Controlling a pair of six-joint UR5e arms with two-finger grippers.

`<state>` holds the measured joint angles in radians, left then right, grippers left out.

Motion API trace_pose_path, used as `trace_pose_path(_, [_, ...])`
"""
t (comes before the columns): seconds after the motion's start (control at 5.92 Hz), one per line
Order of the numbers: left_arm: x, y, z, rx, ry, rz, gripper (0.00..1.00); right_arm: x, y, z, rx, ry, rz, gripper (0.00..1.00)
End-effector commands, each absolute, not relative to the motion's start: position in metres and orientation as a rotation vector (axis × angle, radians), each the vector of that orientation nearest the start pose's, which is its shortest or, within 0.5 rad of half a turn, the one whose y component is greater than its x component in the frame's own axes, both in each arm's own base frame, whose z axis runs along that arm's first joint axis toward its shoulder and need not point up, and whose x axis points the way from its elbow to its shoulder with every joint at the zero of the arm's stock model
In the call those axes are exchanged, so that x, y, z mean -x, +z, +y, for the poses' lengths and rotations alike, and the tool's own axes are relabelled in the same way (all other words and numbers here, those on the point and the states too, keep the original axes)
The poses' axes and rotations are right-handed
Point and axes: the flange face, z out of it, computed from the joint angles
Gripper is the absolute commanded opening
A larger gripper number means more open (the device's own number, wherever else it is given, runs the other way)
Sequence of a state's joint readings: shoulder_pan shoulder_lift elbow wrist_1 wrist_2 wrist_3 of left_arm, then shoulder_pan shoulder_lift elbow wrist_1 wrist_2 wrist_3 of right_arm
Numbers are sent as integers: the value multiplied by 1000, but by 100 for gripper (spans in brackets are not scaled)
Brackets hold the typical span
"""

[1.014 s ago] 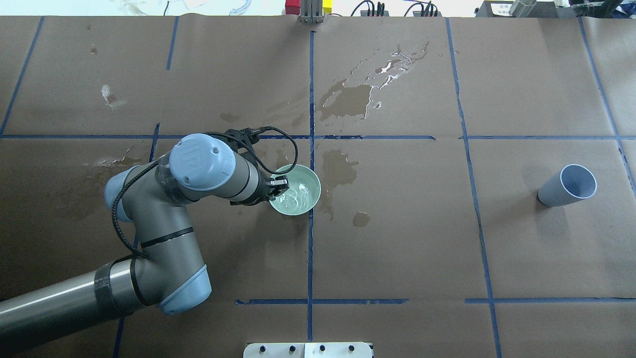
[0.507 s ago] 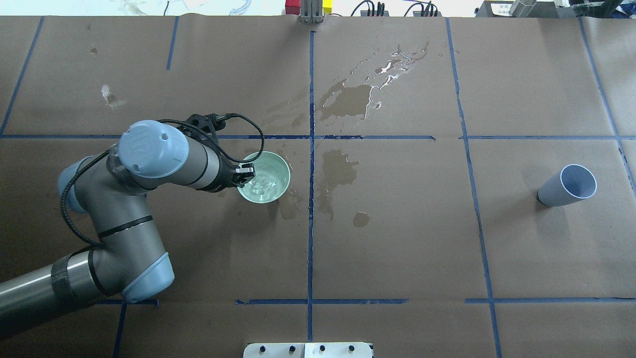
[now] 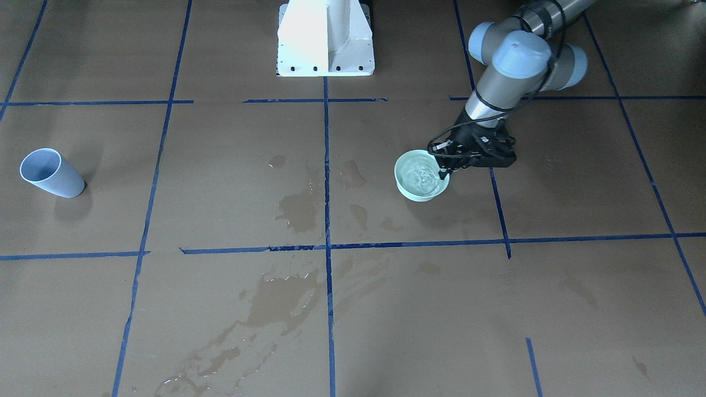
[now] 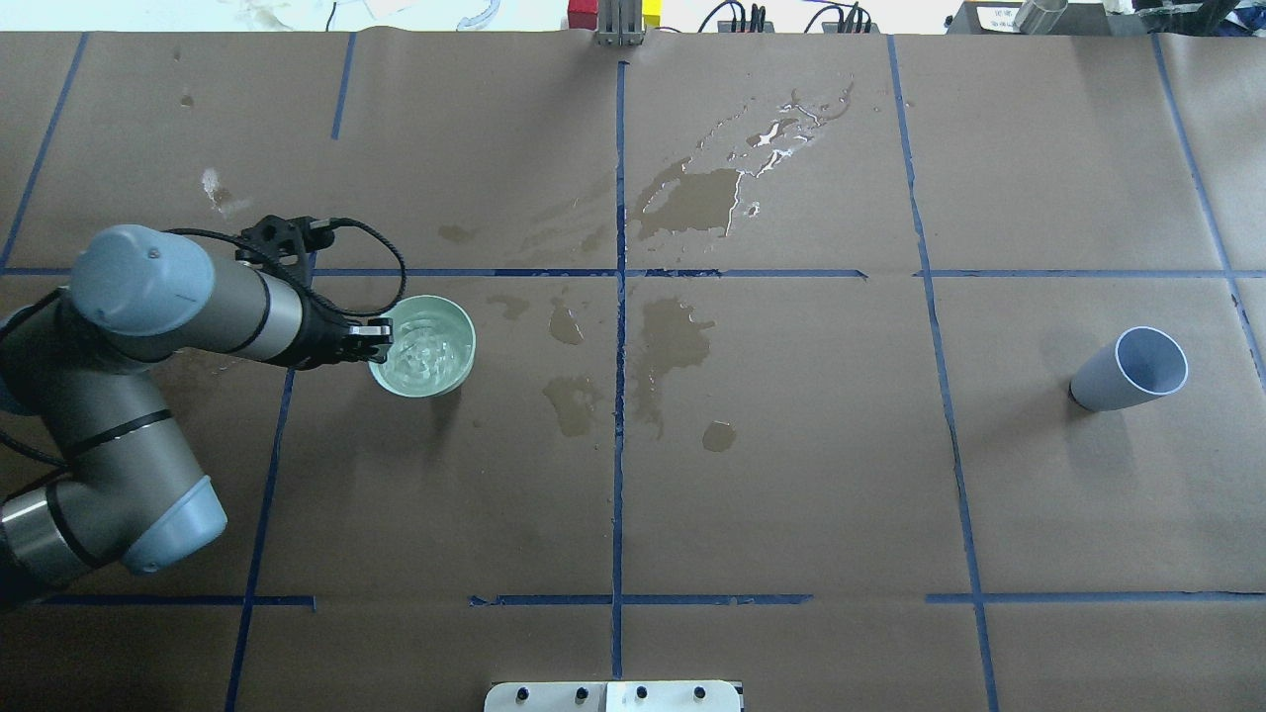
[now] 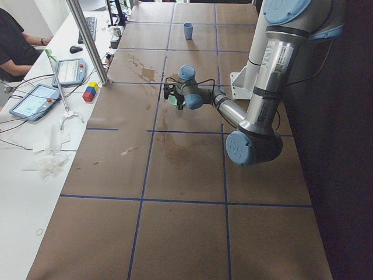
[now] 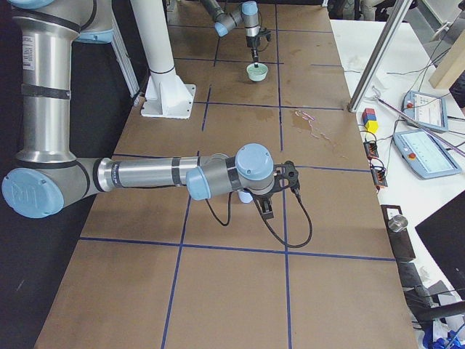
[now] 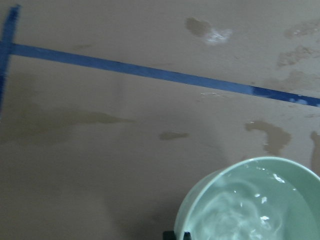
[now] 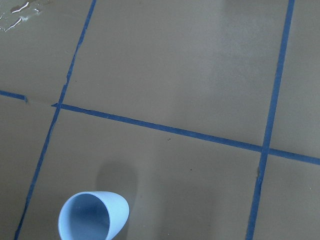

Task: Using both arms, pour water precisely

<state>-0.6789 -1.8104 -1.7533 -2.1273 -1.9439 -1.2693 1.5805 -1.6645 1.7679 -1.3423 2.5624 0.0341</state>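
My left gripper (image 4: 377, 341) is shut on the near-left rim of a pale green bowl (image 4: 423, 346) and holds it just above the paper. The water (image 4: 427, 351) ripples inside the bowl. It also shows in the front view (image 3: 420, 175) and the left wrist view (image 7: 240, 210). A pale blue cup (image 4: 1130, 368) stands upright at the far right, empty as far as I can see. My right gripper (image 6: 266, 207) shows only in the exterior right view, over the cup, and I cannot tell whether it is open. The right wrist view looks down on the cup (image 8: 92, 220).
Brown paper with blue tape lines covers the table. Wet patches lie near the centre line (image 4: 673, 341) and farther back (image 4: 697, 198). The white pedestal (image 3: 325, 38) stands at the robot's edge. A metal post (image 5: 87, 41) and tablets (image 5: 35, 99) are on the far side.
My left arm has carried the bowl steadily to the left, away from the centre line. Fresh wet spots show on the paper where it passed. The cup has not moved.
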Motion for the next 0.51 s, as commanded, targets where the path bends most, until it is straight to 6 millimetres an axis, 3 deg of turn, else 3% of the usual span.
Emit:
trace_pose_path(0.0, [-340,446,-449,-186,-94,1018,0,-54,563,-463,-293,-124,-984,100])
trace_pose_path(0.34, [-281,495,-450,-193,-22,971,0,-53,562,-464,-293,-126,-984,100])
